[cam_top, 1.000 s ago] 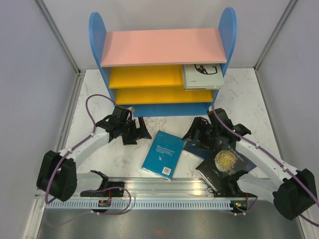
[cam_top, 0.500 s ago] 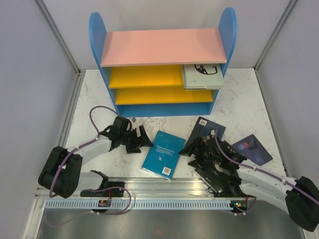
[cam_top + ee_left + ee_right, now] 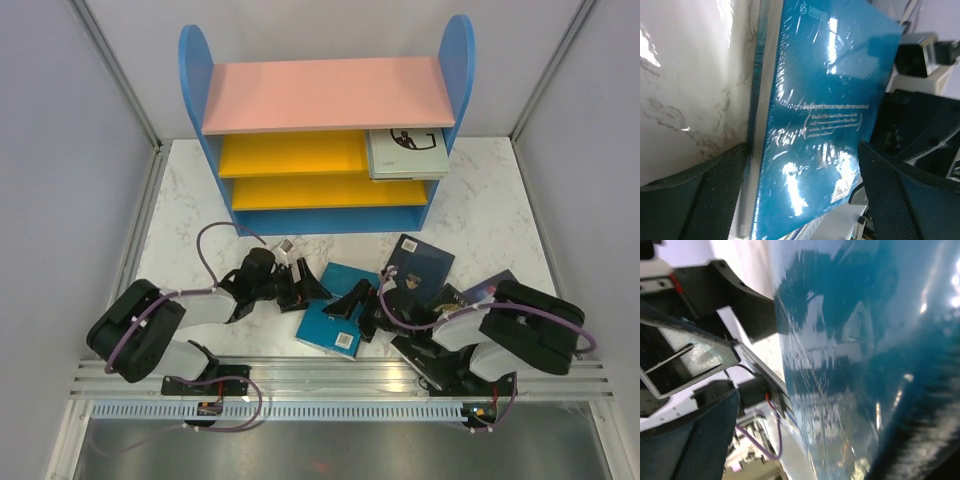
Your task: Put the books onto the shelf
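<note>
low down by the bases, both arms lie folded over the marble table (image 3: 480, 205), and their claws meet at a teal book (image 3: 330, 320) lying on it near the front edge. the left claw (image 3: 310, 284) comes at this book from the left with its jaws spread wide. in its wrist view the glossy wrapped cover fills the gap between the two fingers (image 3: 710, 200), one at each side of the book, but i cannot tell whether the pads press on it. the right claw (image 3: 362, 300) reaches in from the right, also wide open. its camera sits so close that the cover is a blue blur, with one finger (image 3: 690, 440) at the lower left, and no grip shows. a black book (image 3: 415, 352) lies mostly hidden under the right arm. just beyond the claws a navy book (image 3: 420, 262) lies flat, and the corner of another dark book (image 3: 492, 284) peeks out behind the right arm. at the back stands the shelf (image 3: 320, 92), with a grey-white book (image 3: 405, 152) on its upper yellow board at the right end, jutting out at the front.
</note>
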Tool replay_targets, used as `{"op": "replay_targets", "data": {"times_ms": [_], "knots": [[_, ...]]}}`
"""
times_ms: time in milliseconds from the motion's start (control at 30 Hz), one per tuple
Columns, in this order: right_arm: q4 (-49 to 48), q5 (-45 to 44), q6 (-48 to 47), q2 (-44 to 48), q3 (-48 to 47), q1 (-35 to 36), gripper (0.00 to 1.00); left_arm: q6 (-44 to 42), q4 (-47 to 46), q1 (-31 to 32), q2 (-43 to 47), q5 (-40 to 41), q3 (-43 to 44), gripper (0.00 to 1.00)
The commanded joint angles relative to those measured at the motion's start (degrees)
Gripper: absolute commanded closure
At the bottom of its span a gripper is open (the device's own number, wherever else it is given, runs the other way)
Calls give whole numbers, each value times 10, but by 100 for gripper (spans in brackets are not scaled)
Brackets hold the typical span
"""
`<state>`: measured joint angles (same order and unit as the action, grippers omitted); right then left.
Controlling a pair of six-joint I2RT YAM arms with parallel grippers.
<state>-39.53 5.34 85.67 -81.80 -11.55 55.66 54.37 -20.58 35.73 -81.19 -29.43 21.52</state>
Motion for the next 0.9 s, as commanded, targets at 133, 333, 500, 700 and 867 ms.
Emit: {"op": "replay_targets", "data": {"times_ms": [133, 333, 500, 700, 867], "knots": [[-68, -48, 108, -130, 89, 61, 9, 66, 14, 31, 29, -5, -70, 7], [298, -106, 21, 129, 22, 60, 35, 50, 120, 16, 150, 16, -79, 7], [416, -142, 5, 307, -22, 60, 84, 34, 222, -19, 263, 25, -76, 5], [486, -137, -21, 400, -79, 60, 100, 48, 289, -27, 389, 26, -54, 3], [460, -84, -67, 408, -166, 59, 100, 63, 286, -27, 443, 12, -26, 0]]}}
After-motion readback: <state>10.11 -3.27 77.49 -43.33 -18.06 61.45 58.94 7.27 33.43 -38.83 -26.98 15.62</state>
